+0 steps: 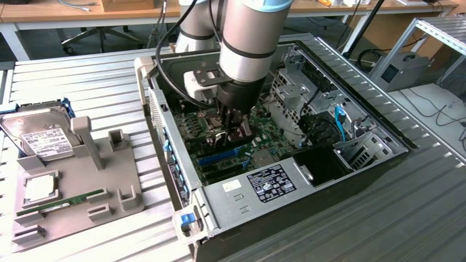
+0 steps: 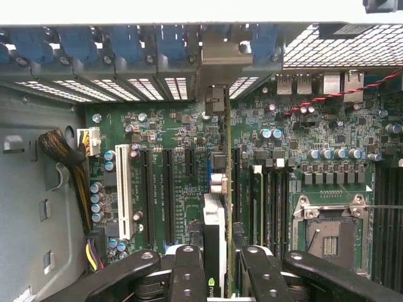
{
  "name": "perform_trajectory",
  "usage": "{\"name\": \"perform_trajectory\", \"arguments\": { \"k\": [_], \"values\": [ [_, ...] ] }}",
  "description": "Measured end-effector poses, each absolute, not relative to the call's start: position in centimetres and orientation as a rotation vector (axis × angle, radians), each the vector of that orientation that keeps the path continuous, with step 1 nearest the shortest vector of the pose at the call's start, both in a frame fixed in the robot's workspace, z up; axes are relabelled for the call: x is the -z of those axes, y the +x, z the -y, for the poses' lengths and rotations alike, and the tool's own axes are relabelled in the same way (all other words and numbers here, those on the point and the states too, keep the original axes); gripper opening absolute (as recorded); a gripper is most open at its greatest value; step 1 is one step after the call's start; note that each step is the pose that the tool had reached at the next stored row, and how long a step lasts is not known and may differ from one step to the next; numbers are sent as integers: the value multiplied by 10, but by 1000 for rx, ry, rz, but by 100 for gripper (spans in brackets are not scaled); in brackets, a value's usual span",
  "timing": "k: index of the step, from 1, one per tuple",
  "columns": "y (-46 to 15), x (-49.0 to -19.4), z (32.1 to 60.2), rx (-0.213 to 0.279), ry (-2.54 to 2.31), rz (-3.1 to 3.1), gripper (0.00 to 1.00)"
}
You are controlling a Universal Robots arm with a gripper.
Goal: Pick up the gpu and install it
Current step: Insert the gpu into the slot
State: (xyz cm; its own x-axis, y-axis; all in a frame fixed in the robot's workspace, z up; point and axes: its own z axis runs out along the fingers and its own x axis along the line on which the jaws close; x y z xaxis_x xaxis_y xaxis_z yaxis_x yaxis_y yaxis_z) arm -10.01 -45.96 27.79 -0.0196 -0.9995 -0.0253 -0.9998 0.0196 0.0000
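One gpu (image 2: 215, 226) is gripped on edge between the two fingers (image 2: 189, 274) of one gripper (image 2: 225, 280) inside one computer case (image 1: 218, 191). One hard drive (image 1: 40, 136) is seen at the exterior view's left.

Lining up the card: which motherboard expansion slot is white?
The white slot, farthest from the hand holding the gpu, beside the cable bundle; its neighbours are black.

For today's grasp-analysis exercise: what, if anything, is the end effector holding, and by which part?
The end effector grips the gpu by its upper edge, the card standing edge-on above the motherboard.
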Motion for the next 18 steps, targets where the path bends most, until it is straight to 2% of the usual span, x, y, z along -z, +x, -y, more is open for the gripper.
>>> {"name": "perform_trajectory", "arguments": {
  "k": [18],
  "values": [
    [-99,-278,461,-27,-2187,-2230,27]
  ]
}}
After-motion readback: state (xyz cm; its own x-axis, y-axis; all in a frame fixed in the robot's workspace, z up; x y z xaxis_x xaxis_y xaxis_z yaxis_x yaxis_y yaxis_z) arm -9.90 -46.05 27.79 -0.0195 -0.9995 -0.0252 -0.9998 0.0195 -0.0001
